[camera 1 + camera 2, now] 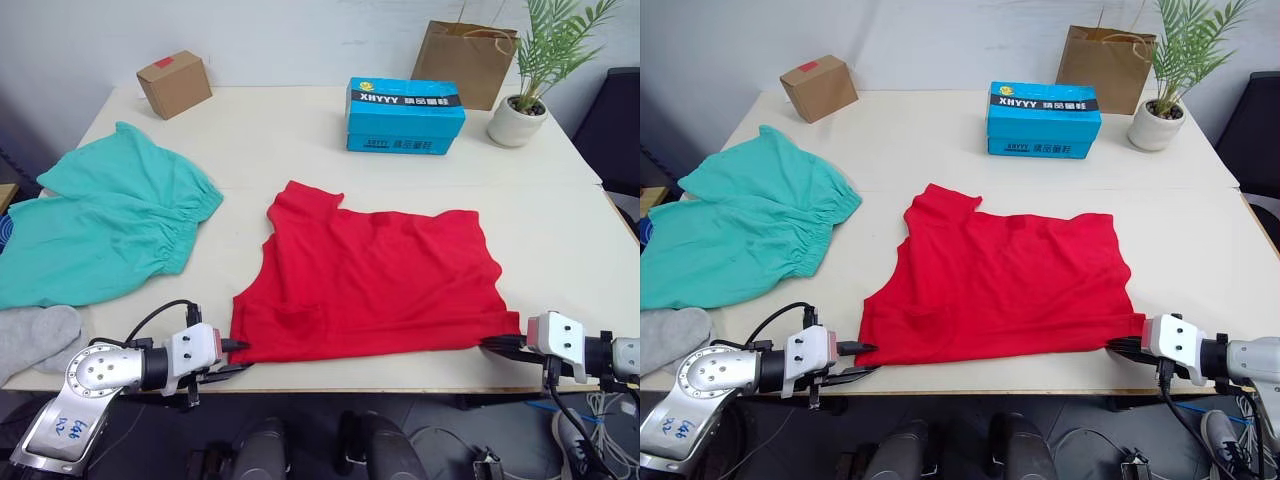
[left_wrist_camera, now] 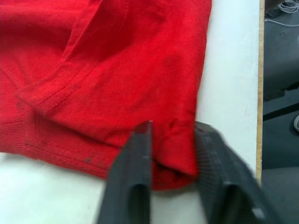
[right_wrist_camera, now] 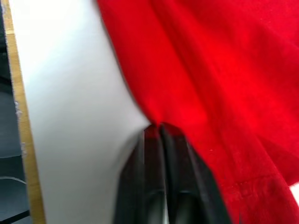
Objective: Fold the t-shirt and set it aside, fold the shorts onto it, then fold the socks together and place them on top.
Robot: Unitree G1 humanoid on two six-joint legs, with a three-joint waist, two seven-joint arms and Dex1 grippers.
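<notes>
The red t-shirt (image 1: 380,280) lies spread in the middle of the white table (image 1: 270,140), its folded side along the front edge. At the folded side's left corner my left gripper (image 1: 238,355) stands open, and in the left wrist view that corner of cloth (image 2: 177,158) lies between its two fingers. My right gripper (image 1: 492,343) is shut on the folded side's right corner, with a thin fold of red cloth pinched at its tips (image 3: 156,127). The teal-green shorts (image 1: 110,220) lie flat at the table's left. The grey socks (image 1: 35,335) rest at the front left corner.
A small cardboard box (image 1: 175,83) stands at the back left. Along the back sit a blue box (image 1: 405,115), a brown paper bag (image 1: 468,62) and a potted plant (image 1: 520,115). The table's front edge (image 1: 400,388) runs just below the t-shirt's folded side.
</notes>
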